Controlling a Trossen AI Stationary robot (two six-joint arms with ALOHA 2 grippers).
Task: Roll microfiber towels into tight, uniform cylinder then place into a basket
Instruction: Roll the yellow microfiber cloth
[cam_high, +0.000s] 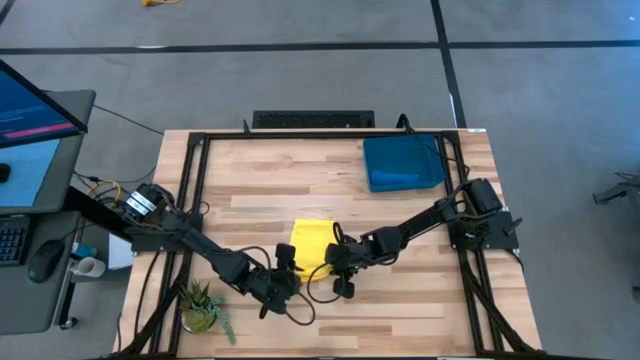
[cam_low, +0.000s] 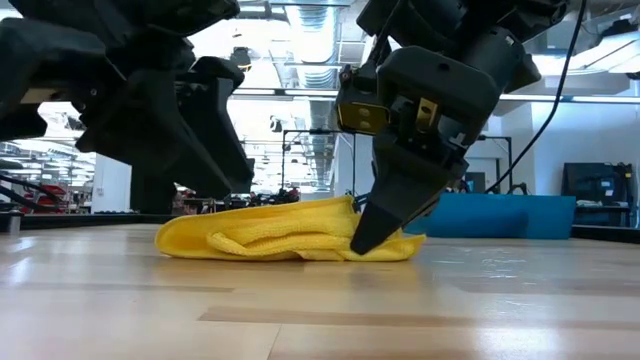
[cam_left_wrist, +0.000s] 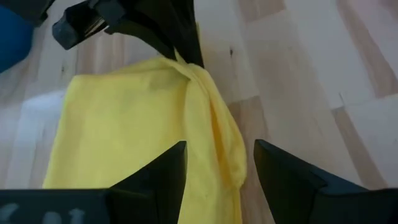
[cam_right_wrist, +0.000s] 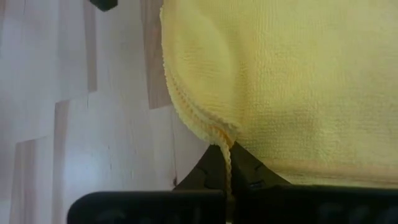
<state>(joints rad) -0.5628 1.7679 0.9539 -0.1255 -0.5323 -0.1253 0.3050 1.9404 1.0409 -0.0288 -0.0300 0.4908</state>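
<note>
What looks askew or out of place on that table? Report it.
The soft bright yellow microfiber towel lies rumpled, not rolled: one edge is bunched into a loose ridge where the right gripper pinches it. The left gripper is open above it. Nothing is spilled or damaged.

The left gripper (cam_left_wrist: 216, 177) hangs with dark fingers spread over the rumpled edge of the bright yellow microfiber towel (cam_left_wrist: 124, 124) on the pale wooden bench (cam_left_wrist: 298, 74), whose far corner the right gripper (cam_left_wrist: 180, 57) pinches.

Left gripper (cam_left_wrist: 217, 168) jaws spread; right gripper (cam_right_wrist: 227, 171) jaws pinched together.
</note>
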